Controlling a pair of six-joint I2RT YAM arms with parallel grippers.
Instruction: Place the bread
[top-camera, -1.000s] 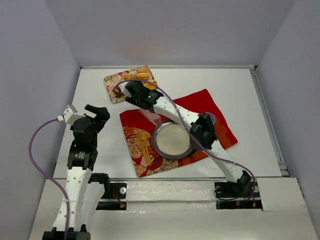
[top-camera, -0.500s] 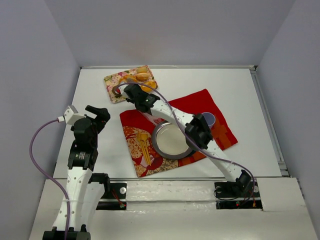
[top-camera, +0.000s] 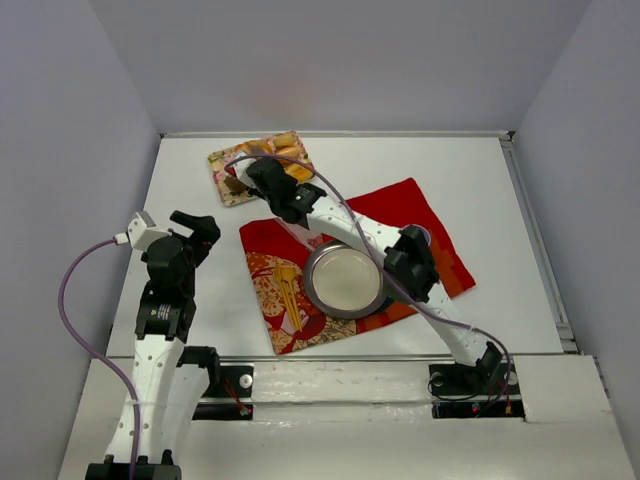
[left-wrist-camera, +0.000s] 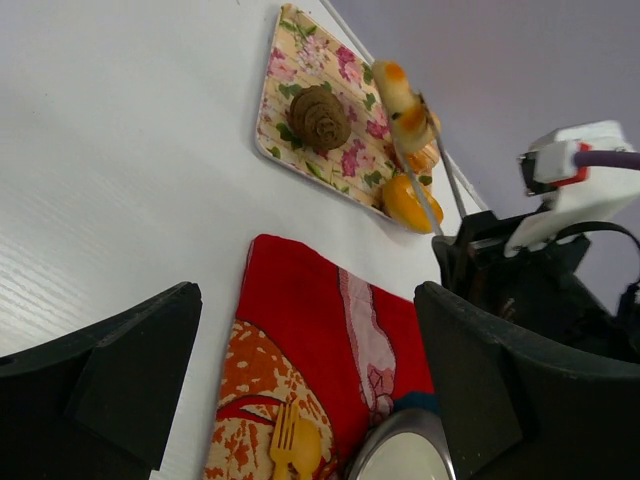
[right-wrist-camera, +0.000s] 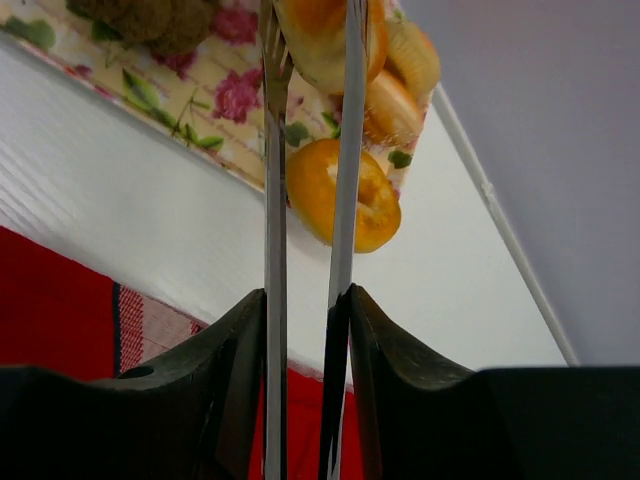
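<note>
My right gripper (top-camera: 264, 174) (right-wrist-camera: 305, 300) is shut on a pair of metal tongs (right-wrist-camera: 272, 200). The tong tips clamp the bread (right-wrist-camera: 312, 40), a lumpy golden-brown roll with pale patches. It also shows in the left wrist view (left-wrist-camera: 402, 95). The bread is over the far end of the floral mat (top-camera: 232, 160); I cannot tell whether it touches the mat. My left gripper (top-camera: 200, 228) (left-wrist-camera: 305, 380) is open and empty, left of the red cloth (top-camera: 400, 200).
On the floral mat (left-wrist-camera: 290, 60) lie a dark brown round piece (left-wrist-camera: 318, 117) and smooth orange rolls (left-wrist-camera: 410, 200) (right-wrist-camera: 340, 195). A metal-rimmed plate (top-camera: 318, 262) sits on the red cloth, with a yellow fork and spoon (top-camera: 288, 290) beside it. A blue cup (top-camera: 422, 235) shows behind my right arm.
My right gripper with the tongs has shifted a little back and left over the floral mat. The left arm has not moved.
</note>
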